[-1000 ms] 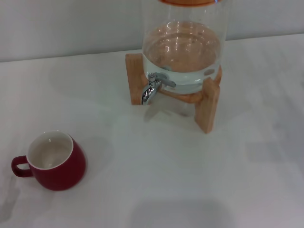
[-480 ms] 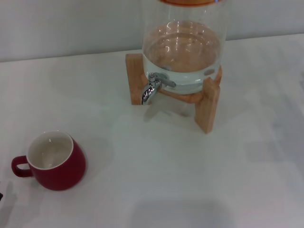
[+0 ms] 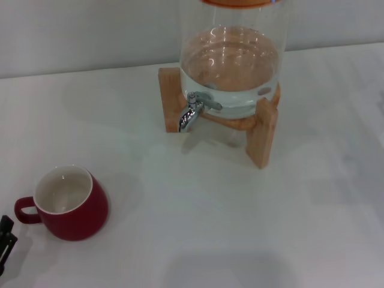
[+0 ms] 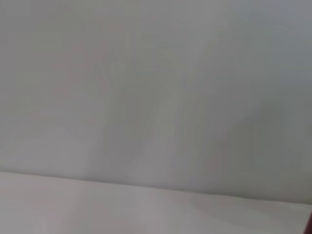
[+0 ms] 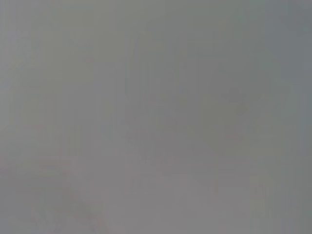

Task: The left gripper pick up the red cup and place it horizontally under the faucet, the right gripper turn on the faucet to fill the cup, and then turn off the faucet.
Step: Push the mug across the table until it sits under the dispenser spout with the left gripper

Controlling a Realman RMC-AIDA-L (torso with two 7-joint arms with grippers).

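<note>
Left gripper tip newly in view at the counter's near-left corner, beside the red cup; opening indeterminate, holding nothing. Approach starting.

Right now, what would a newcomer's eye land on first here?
The red cup stands upright at the table's near left, handle pointing left. Behind it to the right, a glass dispenser on a wooden stand shows its chrome faucet. The left gripper peeks in at the lower-left edge.
</note>
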